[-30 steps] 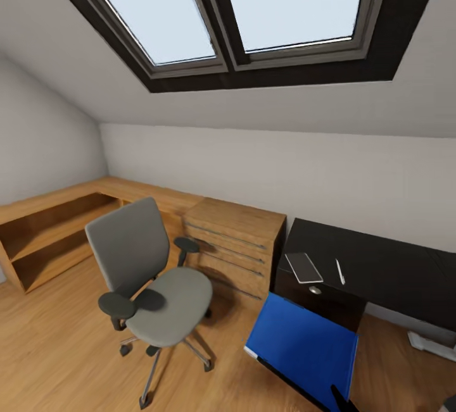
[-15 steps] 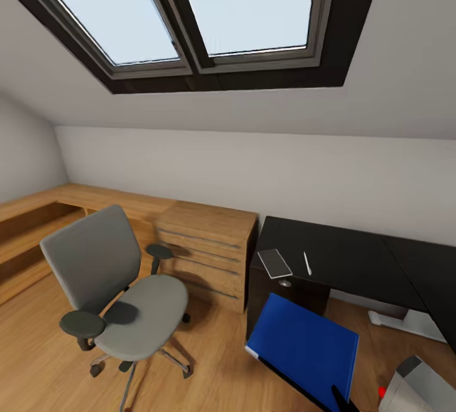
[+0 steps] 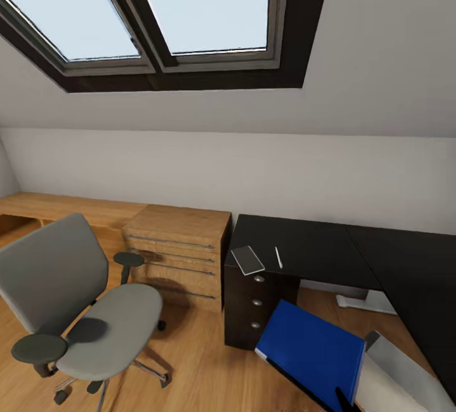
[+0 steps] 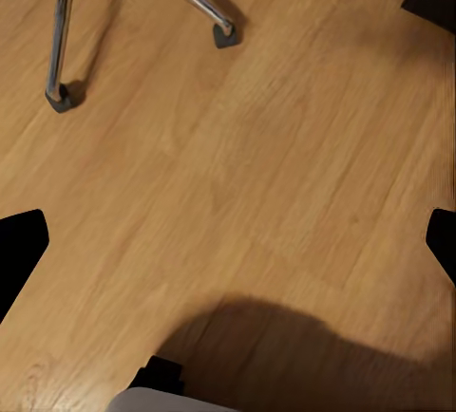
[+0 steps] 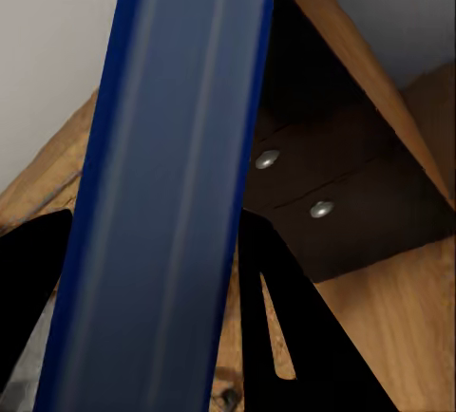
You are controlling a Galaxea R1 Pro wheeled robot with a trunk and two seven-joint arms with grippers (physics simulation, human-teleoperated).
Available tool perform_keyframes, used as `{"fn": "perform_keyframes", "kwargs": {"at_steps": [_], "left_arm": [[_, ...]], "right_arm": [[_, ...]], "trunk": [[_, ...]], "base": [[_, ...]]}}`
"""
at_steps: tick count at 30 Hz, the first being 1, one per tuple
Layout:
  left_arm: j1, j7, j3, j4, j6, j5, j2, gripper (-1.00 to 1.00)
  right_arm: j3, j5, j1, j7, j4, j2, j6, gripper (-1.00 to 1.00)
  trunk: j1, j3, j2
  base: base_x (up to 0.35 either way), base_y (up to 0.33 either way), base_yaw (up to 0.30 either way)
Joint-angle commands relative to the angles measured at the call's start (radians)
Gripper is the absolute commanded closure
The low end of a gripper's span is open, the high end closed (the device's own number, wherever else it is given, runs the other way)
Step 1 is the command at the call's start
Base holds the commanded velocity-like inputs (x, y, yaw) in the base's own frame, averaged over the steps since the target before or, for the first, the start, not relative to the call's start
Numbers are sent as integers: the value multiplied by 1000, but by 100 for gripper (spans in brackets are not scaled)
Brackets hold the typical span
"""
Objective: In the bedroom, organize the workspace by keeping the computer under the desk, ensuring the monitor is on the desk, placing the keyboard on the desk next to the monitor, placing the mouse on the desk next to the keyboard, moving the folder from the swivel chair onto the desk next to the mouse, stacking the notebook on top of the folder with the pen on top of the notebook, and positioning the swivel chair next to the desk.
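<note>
Your right gripper (image 5: 152,270) has the blue folder (image 3: 310,349) clamped by its edge, carried tilted in front of the desk (image 3: 329,250) and below its top, near the three-drawer unit (image 3: 253,301). Raise it before closing in, or its leading edge likely catches the desk front and twists in that thin grip. Set it clear of the pen (image 3: 277,257) and the small flat grey item (image 3: 247,260) on the desk, which it could sweep off; your left gripper (image 4: 228,241) hangs wide and empty over floor beside the swivel chair (image 3: 82,311).
</note>
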Motion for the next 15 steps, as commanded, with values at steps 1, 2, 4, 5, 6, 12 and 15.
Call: {"fn": "perform_keyframes", "kwargs": {"at_steps": [1, 2, 4, 5, 6, 12, 15], "left_arm": [[-1, 7, -8, 0, -6, 11, 0, -100], [-1, 7, -8, 0, -6, 11, 0, -100], [-1, 7, -7, 0, -6, 11, 0, -100], [-1, 7, -7, 0, -6, 11, 0, -100], [-1, 7, -7, 0, -6, 11, 0, -100], [-1, 7, -8, 0, -6, 11, 1, -100], [-1, 7, -8, 0, -6, 11, 0, -100]], "right_arm": [[2, -4, 0, -30, -2, 4, -2, 100], [3, -3, 0, -44, -3, 6, -2, 100], [3, -3, 0, -60, -5, 10, -2, 100], [3, -4, 0, -63, -6, 13, -3, 100], [2, -4, 0, -63, -8, 17, -1, 100], [2, -6, 0, -59, -26, 28, 0, 100], [1, -7, 0, -59, -30, 33, 0, 100]], "trunk": [[0, -1, -1], [0, -1, -1], [0, -2, -1], [0, -2, -1], [0, -2, -1], [0, -3, -1], [0, -5, -1]], "base": [[0, 0, -300], [0, 0, -300], [0, 0, -291], [0, 0, -218], [0, 0, -112], [0, 0, -31], [0, 0, -72]]}}
